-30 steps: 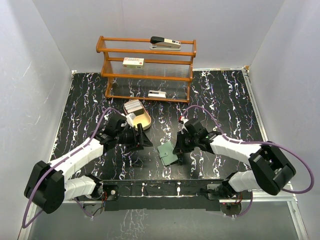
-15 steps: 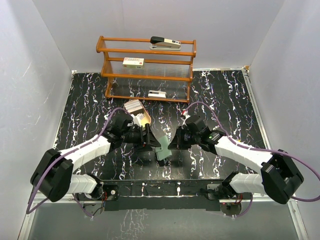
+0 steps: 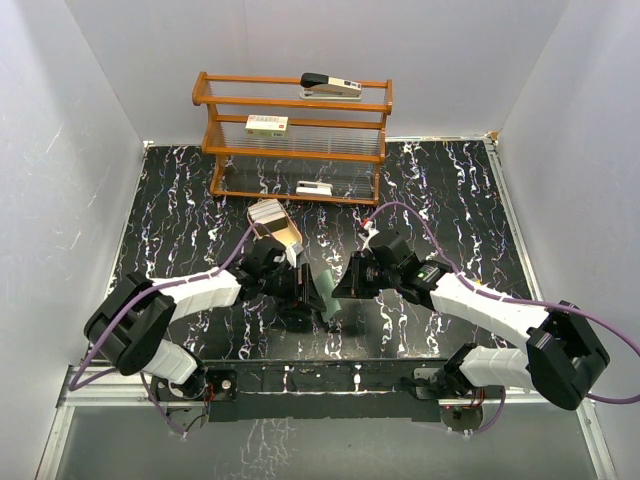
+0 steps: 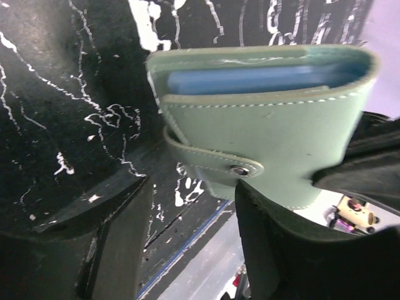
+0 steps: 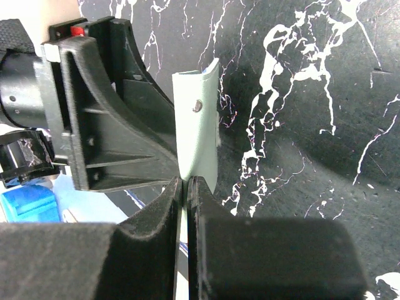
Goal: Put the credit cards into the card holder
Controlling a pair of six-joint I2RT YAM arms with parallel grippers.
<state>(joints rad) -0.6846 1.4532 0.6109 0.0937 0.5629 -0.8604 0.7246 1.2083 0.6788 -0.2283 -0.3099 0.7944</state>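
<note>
- The right gripper [image 5: 185, 185] has its two black fingers pressed together on one thin edge of the small sage-green folding card holder [image 5: 197, 122]. It carries the holder on edge above the black, white-veined table top [image 3: 450, 190].
- The left gripper [image 4: 187, 200] stands with its jaws partly apart and has hold of nothing. The holder sits right in front of them and overlaps the right-hand finger, but we cannot tell whether any pad touches it.
- From the left wrist we see the holder folded. Its strap is fastened across the front by the small metal snap [image 4: 238, 170], and a blue-grey pocket insert [image 4: 250, 80] shows in its open top.
- From above, the holder hangs between the two wrists, near the middle of the table's front half.
- A pale stack that we take to be the credit cards [image 3: 265, 212] lies at the far end of the tan oval tray [image 3: 292, 238], just behind the left arm. It is too small for us to make out colours.
- Right behind it stands the orange wooden rack [image 3: 295, 125] with a stapler and white boxes.
- We judge the step in hand to be opening the holder, with no card loaded yet.
- Next, the left jaws need to catch only the strap or the front leaf, not both leaves, and pull against the right pinch until the snap releases and the pockets show.
</note>
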